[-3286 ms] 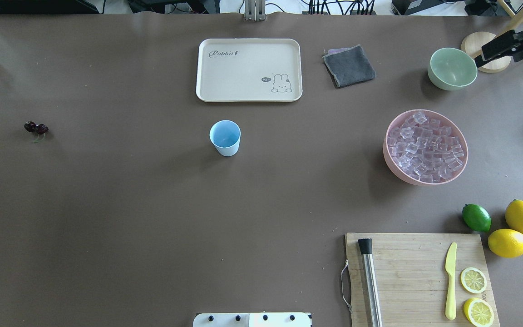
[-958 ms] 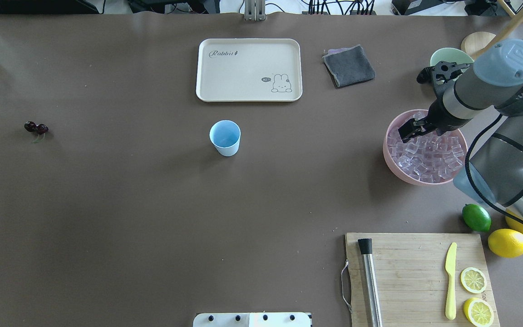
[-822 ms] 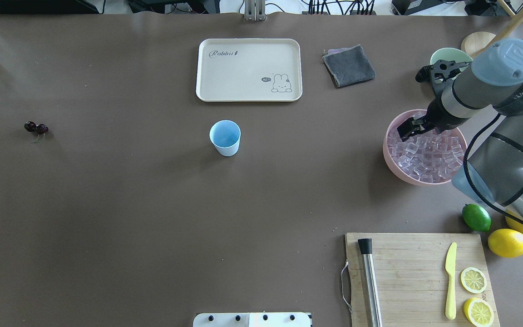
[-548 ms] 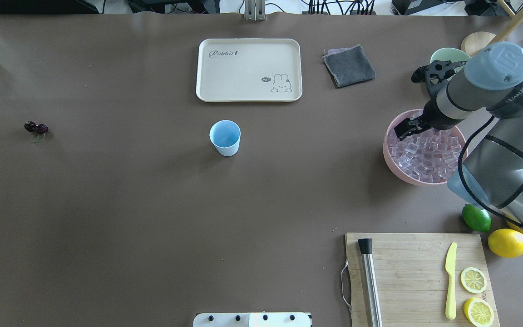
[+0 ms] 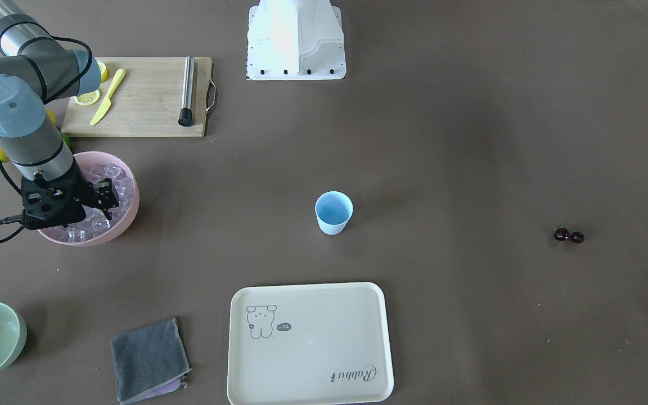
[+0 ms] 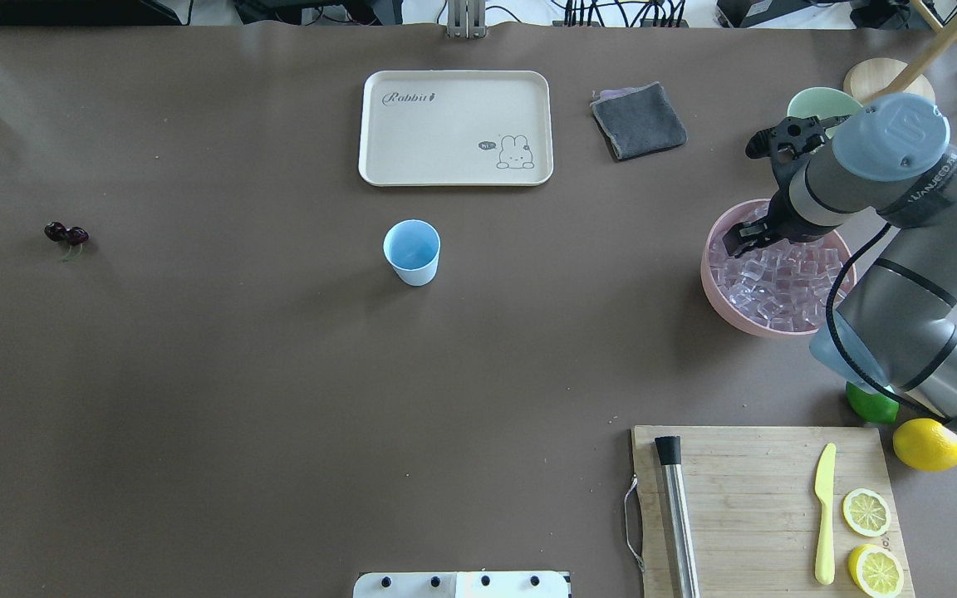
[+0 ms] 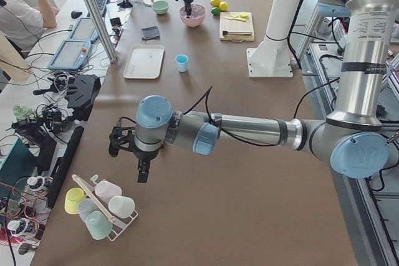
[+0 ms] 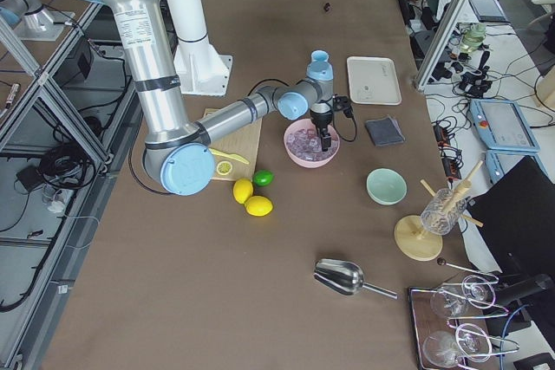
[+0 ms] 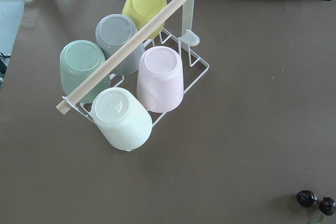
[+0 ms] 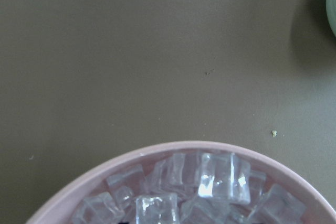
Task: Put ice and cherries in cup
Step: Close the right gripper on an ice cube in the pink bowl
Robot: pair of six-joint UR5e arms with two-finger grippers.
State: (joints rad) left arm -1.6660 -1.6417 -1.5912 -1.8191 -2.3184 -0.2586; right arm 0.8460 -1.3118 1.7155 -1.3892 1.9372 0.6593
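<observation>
Right gripper (image 6: 742, 239) sits over the pink bowl (image 6: 706, 274), at the rim side that faces the middle of the table. Its fingertips are down among the top layer of ice (image 6: 777, 282). Jaws are still wide, only starting to close, but I cannot tell from any view whether a cube is between them. The right wrist camera shows only the bowl's rim and cubes, no fingers.

The cup (image 6: 412, 252) stands upright and looks empty, mid-table and well apart from the bowl. From the right gripper it lies straight across toward the robot's left, at about the same depth on the table. My read: any carry is a plain sideways traverse, then a drop into a small mouth.

The cherries (image 6: 66, 234) lie on the bare table far out on the robot's left, well apart from the cup. The pair lies side by side, roughly along the table's length. Left gripper (image 7: 131, 157) hangs beyond them, near the cup rack (image 9: 126, 77); the cherries show in the bottom right corner of its wrist view. I cannot tell how open it is. The left arm is clearly the nearer one for the cherries, the right for the ice.
</observation>
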